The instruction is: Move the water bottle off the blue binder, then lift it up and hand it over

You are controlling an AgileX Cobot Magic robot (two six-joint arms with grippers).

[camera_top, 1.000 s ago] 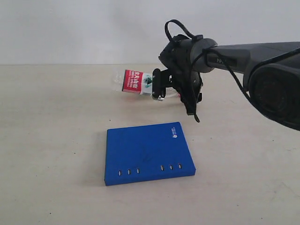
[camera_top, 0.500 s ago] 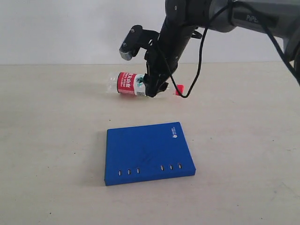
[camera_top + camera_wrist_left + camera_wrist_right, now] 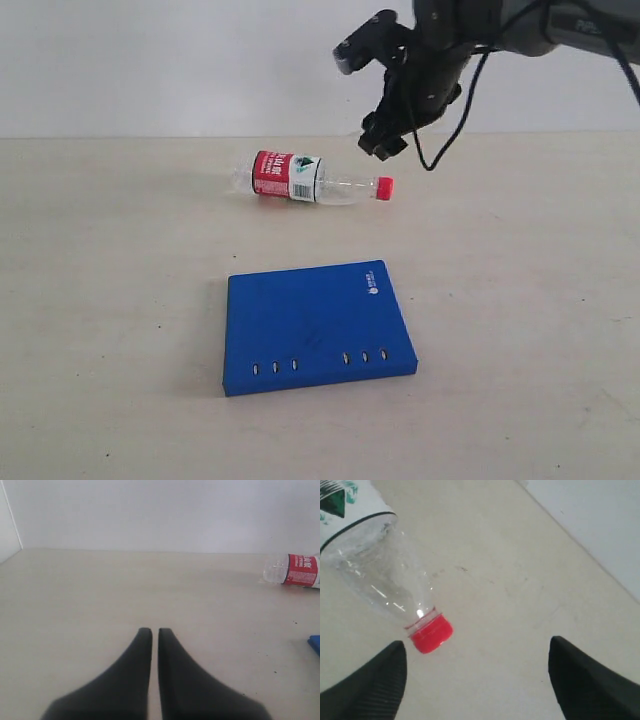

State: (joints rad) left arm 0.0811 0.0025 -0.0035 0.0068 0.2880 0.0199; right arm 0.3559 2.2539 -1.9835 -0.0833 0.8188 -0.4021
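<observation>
The water bottle [image 3: 305, 183] lies on its side on the table behind the blue binder [image 3: 316, 326], red cap [image 3: 385, 187] pointing right; it is off the binder. In the right wrist view its clear neck and cap [image 3: 431, 634] lie just past one fingertip. My right gripper [image 3: 383, 140] hangs open in the air above and a little behind the cap, holding nothing [image 3: 476, 652]. My left gripper [image 3: 150, 631] is shut over bare table, with the bottle [image 3: 295, 570] far off to one side and a corner of the binder [image 3: 315, 643] at the frame edge. The left arm does not show in the exterior view.
The beige table [image 3: 120, 300] spreads around both objects, with a plain white wall [image 3: 160, 60] behind it. A black cable [image 3: 455, 110] dangles from the right arm near the gripper.
The right gripper let go of the bottle, opened and rose up and to the right. The bottle now rests on the table behind the binder.
</observation>
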